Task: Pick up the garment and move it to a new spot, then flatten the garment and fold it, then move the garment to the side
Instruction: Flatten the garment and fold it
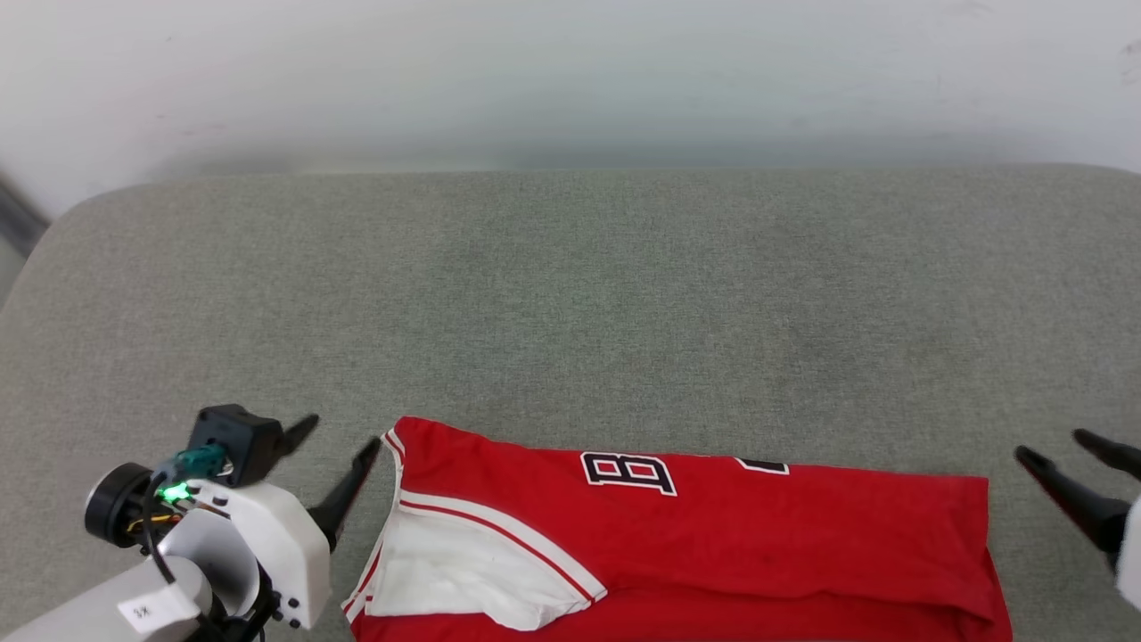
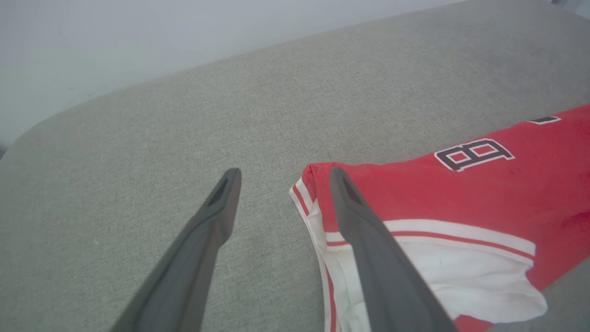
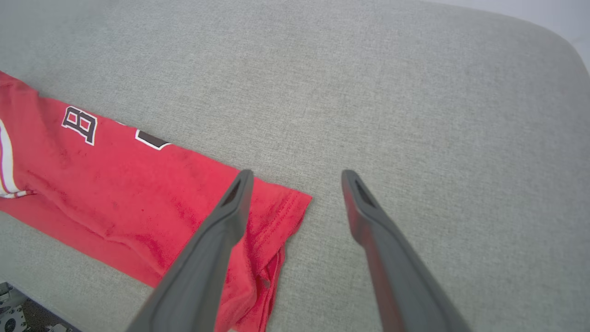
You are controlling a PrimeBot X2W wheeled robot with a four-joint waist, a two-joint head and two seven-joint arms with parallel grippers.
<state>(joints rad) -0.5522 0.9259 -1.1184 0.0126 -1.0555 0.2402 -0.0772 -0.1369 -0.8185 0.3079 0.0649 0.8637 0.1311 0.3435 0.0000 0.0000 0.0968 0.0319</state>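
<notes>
The garment [image 1: 713, 535], a red shirt with a white sleeve and a black "B", lies folded in a long strip along the near edge of the grey cushion. Its striped sleeve end [image 2: 322, 207] points left and its hem corner [image 3: 276, 212] points right. My left gripper [image 1: 341, 440] hovers open just left of the sleeve end, with nothing between its fingers [image 2: 216, 203]. My right gripper [image 1: 1052, 446] stands open just right of the hem, also holding nothing. In the right wrist view one finger [image 3: 230, 207] overlaps the shirt near the hem corner.
The grey fabric cushion [image 1: 570, 303] stretches far behind the garment, with a pale wall [image 1: 570, 80] beyond it. Its near edge [image 3: 27, 295] runs close below the shirt.
</notes>
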